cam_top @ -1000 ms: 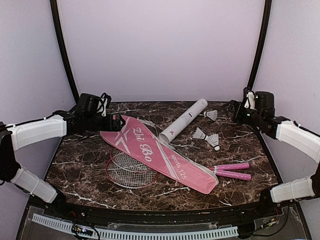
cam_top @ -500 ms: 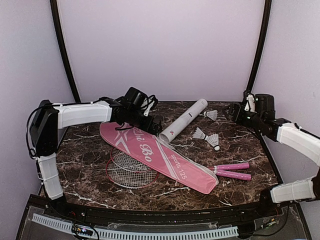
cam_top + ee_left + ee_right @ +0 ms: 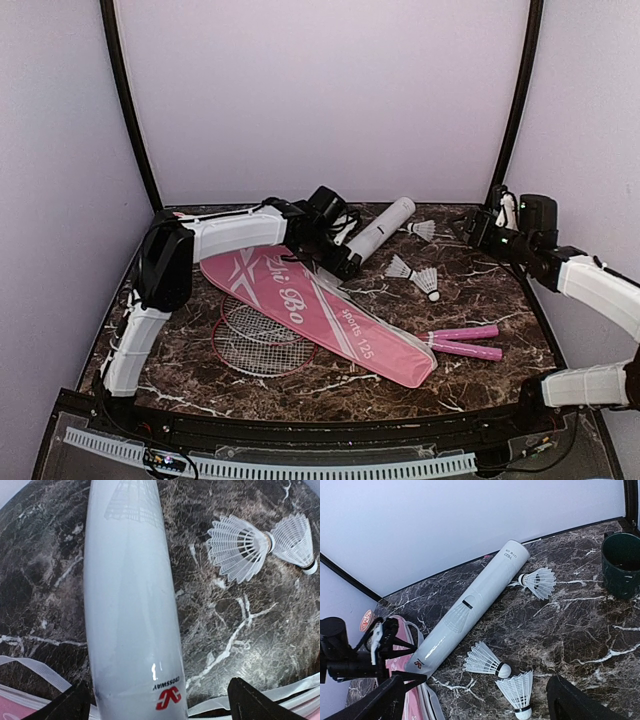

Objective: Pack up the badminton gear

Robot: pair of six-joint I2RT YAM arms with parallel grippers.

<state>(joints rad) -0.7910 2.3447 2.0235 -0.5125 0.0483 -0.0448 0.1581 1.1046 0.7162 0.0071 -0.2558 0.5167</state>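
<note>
The long white tube (image 3: 378, 232) lies slanted at the back of the table, its lower end resting on the pink bag (image 3: 310, 305). My left gripper (image 3: 340, 262) is open, its fingers on either side of that lower end (image 3: 130, 605) and apart from it. One shuttlecock (image 3: 422, 230) lies by the tube's far end, and two more (image 3: 400, 267) (image 3: 428, 281) lie right of the tube. Two red racket heads (image 3: 262, 340) stick out under the bag, and the pink handles (image 3: 465, 340) show at its right end. My right gripper (image 3: 470, 228) hovers open at the back right, to the right of the shuttlecocks (image 3: 485, 661).
A dark green cup (image 3: 621, 565) stands at the far right near the right gripper. A small red round thing (image 3: 366, 620) lies at the back-left corner. White bag straps (image 3: 35, 667) trail beside the tube. Purple walls close in the table at the back and sides.
My left arm has swung from the left rear edge rightward across the bag's wide end to the tube's lower end. The right gripper has barely shifted.
</note>
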